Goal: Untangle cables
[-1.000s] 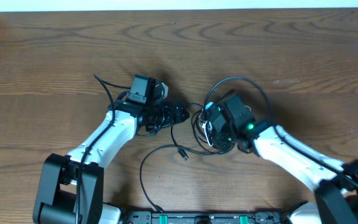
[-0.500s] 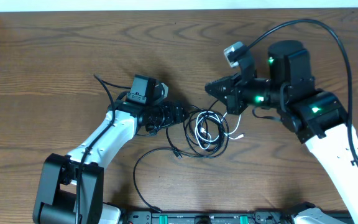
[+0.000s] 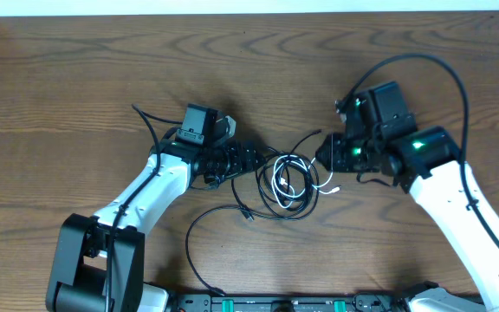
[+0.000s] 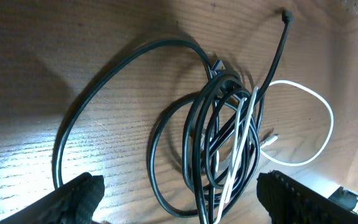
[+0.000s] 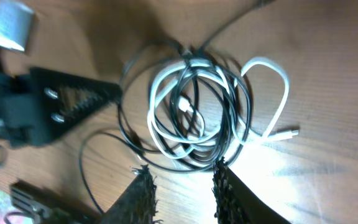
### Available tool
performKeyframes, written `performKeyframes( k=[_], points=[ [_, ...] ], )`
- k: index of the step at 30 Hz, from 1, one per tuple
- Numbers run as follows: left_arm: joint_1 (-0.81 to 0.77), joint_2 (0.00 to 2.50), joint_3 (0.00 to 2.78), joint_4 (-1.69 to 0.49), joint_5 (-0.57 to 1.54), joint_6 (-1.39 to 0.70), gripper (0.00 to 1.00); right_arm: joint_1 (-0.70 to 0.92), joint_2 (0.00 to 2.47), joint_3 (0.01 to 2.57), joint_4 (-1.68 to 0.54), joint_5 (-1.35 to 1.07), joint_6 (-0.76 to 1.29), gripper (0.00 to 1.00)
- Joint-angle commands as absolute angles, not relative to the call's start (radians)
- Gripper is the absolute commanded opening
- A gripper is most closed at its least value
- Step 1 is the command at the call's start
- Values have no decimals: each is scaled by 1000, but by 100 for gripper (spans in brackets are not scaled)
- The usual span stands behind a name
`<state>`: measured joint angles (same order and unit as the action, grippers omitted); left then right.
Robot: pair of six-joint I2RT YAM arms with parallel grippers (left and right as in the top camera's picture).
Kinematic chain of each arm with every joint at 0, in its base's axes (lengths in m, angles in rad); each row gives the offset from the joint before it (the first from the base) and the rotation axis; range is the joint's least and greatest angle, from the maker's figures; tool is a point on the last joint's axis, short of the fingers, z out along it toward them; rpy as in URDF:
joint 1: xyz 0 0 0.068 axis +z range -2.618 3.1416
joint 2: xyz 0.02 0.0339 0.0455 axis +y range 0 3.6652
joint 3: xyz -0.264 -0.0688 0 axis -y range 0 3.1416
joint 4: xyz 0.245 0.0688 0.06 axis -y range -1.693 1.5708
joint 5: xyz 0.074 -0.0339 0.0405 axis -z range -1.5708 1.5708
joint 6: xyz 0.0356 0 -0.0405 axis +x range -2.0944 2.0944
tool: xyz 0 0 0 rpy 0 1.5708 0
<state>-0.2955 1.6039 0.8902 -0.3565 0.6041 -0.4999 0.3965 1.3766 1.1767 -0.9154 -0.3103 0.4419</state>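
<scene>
The cables [image 3: 291, 182] lie as a coiled tangle of thin black cords with one whitish strand [image 3: 327, 178] at the table's middle. One black cord [image 3: 199, 236] trails out toward the front, ending in a small plug [image 3: 249, 215]. My left gripper [image 3: 253, 159] is open at the tangle's left edge. In the left wrist view its fingers [image 4: 179, 208] spread wide and the coil [image 4: 225, 137] runs down between them. My right gripper [image 3: 323, 154] is open and empty, just up-right of the tangle. In the right wrist view its fingers [image 5: 185, 193] stand just short of the coil [image 5: 191, 118].
Thick black arm wiring [image 3: 444, 65] loops above the right arm, and another wire [image 3: 143, 119] runs behind the left arm. The arm bases and a rail [image 3: 267, 303] line the front edge. Bare wooden table [image 3: 76, 78] lies around.
The right arm was down over the tangle, swung up and away to the right, and has come back down beside the tangle's right side. The tangle now shows uncovered. The left arm has stayed put.
</scene>
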Motion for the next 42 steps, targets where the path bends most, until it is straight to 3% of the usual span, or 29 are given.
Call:
performKeyframes(
  k=[1,4,7,11,15,16,18,19,27,34,42],
  points=[
    [-293,1609,887,-357,616,-492,85,441,1380,1085,-875,-355,459,28],
    [-293,1609,887,-358,575,-492,85,476,1380,996,-770,-369,413,24],
    [-293,1609,887,-357,556,-492,85,505,1380,897,-627,-369,260,38],
    [-293,1609,887,-358,556,-492,85,521,1380,786,-461,-369,83,38],
    [-293,1609,887,-358,556,-492,85,519,1380,759,-403,-357,80,61],
    [-293,1609,887,-358,556,-492,85,518,1380,759,-390,-350,81,54],
    [-293,1609,887,-358,556,-492,85,520,1381,753,-369,-351,78,26],
    [-293,1609,887,-357,556,-492,85,526,1381,748,-365,-353,58,22],
    [-293,1609,887,-357,556,-492,85,622,1475,699,-281,-386,-66,27],
    [-293,1609,887,-358,556,-492,85,614,1480,707,-244,-432,220,17],
    [-293,1609,887,-358,556,-492,85,619,1472,711,-207,-575,387,21]
  ],
)
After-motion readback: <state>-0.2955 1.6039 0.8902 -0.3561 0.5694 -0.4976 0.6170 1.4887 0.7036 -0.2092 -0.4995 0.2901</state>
